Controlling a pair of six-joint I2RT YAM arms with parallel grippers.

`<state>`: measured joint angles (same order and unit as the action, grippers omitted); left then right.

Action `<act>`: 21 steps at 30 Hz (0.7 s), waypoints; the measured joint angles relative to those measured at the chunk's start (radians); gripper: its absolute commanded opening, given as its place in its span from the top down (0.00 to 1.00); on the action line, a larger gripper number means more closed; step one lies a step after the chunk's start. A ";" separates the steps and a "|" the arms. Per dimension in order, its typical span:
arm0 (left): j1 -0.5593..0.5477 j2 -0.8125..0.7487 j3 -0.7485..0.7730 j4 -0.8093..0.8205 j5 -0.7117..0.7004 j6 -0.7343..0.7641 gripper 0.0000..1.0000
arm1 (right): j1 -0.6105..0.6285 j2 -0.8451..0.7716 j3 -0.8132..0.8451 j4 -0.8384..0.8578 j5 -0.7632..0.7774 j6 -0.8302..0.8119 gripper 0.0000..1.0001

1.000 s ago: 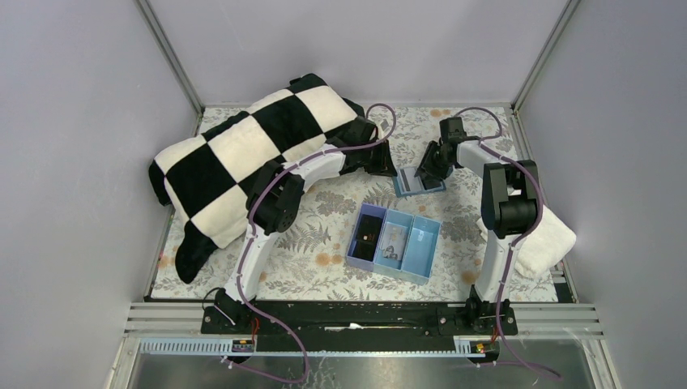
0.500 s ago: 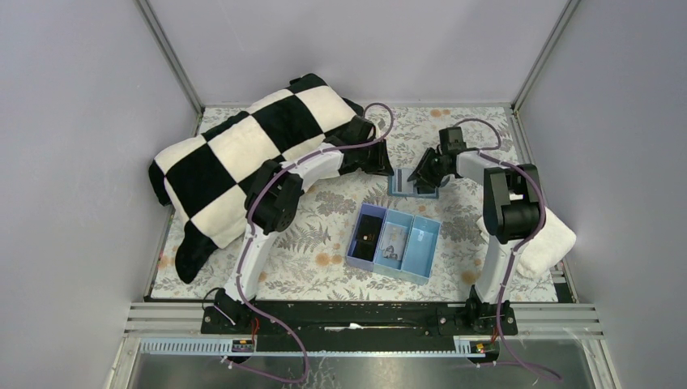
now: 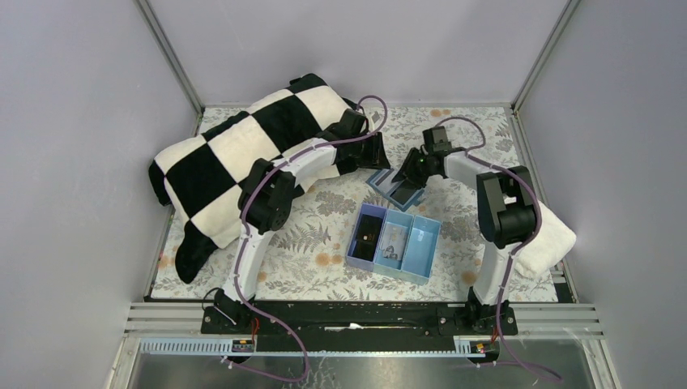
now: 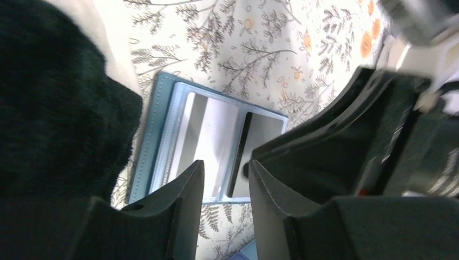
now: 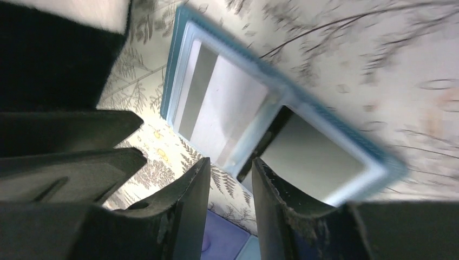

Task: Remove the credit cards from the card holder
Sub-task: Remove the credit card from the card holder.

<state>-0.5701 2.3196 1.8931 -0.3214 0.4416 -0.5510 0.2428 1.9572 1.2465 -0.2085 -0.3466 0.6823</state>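
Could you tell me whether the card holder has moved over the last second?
Yes. Against the fixed blue tray, the card holder has slid left and rotated: from beyond the tray's right half to beyond its middle.

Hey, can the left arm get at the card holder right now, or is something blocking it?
Probably yes. The left gripper hovers, jaws open, just short of the card holder, which lies open. The right gripper crowds one panel and the blanket lies close beside the other, so room is tight.

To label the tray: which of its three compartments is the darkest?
The leftmost compartment: purple-blue, dark inside; the middle one and right one are light blue.
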 measured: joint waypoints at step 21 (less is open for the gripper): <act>-0.029 0.045 0.077 -0.113 0.079 0.084 0.58 | -0.129 -0.157 -0.199 -0.051 0.046 -0.024 0.59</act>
<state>-0.5995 2.3650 1.9701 -0.4339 0.5209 -0.4671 0.1139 1.8000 1.0473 -0.2600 -0.3004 0.6586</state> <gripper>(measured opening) 0.421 0.415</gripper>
